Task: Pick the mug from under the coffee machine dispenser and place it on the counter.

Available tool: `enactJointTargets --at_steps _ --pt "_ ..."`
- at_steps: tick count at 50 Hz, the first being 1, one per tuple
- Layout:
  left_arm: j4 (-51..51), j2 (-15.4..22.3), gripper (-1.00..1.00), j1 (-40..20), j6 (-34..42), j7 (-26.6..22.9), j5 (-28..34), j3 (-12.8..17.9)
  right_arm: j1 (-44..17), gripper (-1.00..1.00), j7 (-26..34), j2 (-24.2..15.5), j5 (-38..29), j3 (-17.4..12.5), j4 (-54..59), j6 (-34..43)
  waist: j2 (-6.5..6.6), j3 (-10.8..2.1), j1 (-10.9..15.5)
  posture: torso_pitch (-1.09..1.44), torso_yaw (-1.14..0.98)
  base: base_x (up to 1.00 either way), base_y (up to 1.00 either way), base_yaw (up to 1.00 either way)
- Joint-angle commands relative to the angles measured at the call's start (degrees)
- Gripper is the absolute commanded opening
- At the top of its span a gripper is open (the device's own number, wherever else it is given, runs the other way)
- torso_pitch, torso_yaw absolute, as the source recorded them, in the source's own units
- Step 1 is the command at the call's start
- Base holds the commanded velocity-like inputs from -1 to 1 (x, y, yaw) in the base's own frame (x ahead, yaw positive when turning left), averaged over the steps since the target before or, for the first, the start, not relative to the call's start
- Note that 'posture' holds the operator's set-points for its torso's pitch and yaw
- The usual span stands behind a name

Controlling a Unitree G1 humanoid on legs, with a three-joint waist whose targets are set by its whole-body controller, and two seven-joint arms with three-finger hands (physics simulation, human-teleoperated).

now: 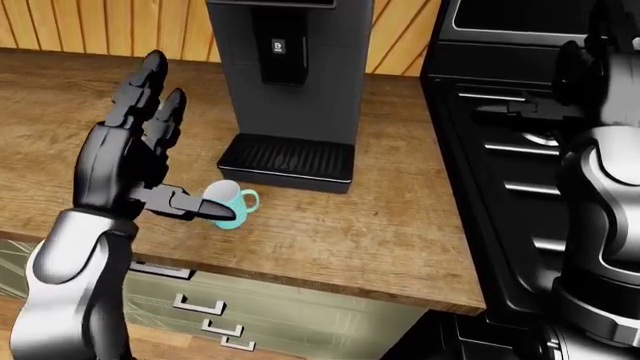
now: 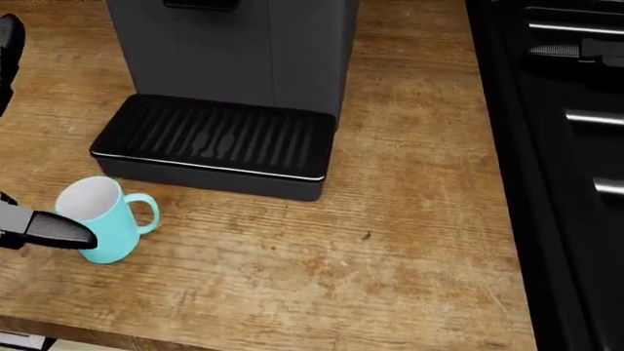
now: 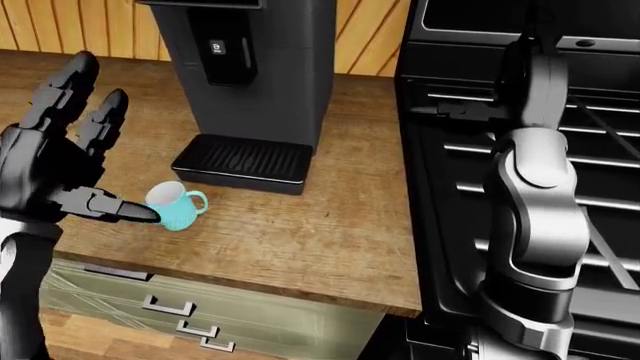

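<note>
While the mug [image 2: 105,223] stands upright on the counter [image 2: 410,241], lower left of head view, it sits clear of the coffee machine [image 1: 290,67] and just below-left of the drip tray [image 2: 219,142], w/ a strip of bare wood between them. Handle points right. Mug is smooth pale teal outside, white inside, cylindrical.

Left hand [image 1: 135,161] is released: two fingers [image 1: 150,86] stretched up and apart, thumb [image 2: 53,228] lying across mug's near-left rim, touching or just beside it, can't tell which. Nothing grasped.

Counter is grainy brown wood w/ a squared edge along bottom of head view; wide bare stretch right of mug up to the black stove [image 2: 576,146]. Tray is a black ribbed grille w/ a thin bright rim; machine a matte dark-grey box. Pale green drawers [image 3: 190,315] w/ square metal handles below counter edge.

Right arm [image 3: 535,202], glossy grey and black, rises at right of right-eye view over stove; its hand's grip can't be told.
</note>
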Motion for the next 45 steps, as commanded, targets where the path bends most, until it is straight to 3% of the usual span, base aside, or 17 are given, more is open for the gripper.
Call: enactJointTargets --at_steps 1,7,13,22,32,45 --pt "-2.81 1.27 1.0 -1.33 0.85 -0.91 -2.45 1.19 -1.52 1.0 -0.09 -0.92 -0.23 -0.68 -1.49 -1.64 0.19 -1.21 -0.01 0.0 0.0 0.0 0.0 0.0" --pt "-6.93 4.49 1.0 -0.84 6.21 -4.0 -8.94 5.05 -1.63 1.0 -0.02 -1.0 -0.27 -0.68 -1.28 -1.73 0.44 -1.08 -0.02 0.0 0.0 0.0 0.0 0.0" --pt "-5.33 8.91 1.0 -2.03 6.84 -4.41 -12.08 8.97 -1.86 1.0 -0.02 -1.16 -0.16 -0.72 -1.37 -1.47 0.66 -0.82 -0.05 0.0 0.0 0.0 0.0 0.0" --pt "-1.7 20.8 1.0 -4.2 7.56 -3.08 -20.01 17.67 -2.46 1.0 -0.06 -1.4 -0.07 -0.65 -1.42 -1.0 1.12 -0.34 -0.29 0.0 0.0 0.0 0.0 0.0" --pt "2.18 28.51 1.0 -4.02 4.76 -1.69 -22.35 20.01 -2.12 1.0 -0.05 -1.02 -0.39 -0.36 -1.37 -1.37 1.47 -0.07 -0.38 0.0 0.0 0.0 0.0 0.0" --pt "5.73 35.88 1.0 -2.99 3.15 0.13 -28.16 25.63 -2.35 1.0 0.26 -1.02 -0.66 -0.42 -1.65 -0.93 1.5 0.06 -0.47 0.0 0.0 0.0 0.0 0.0"
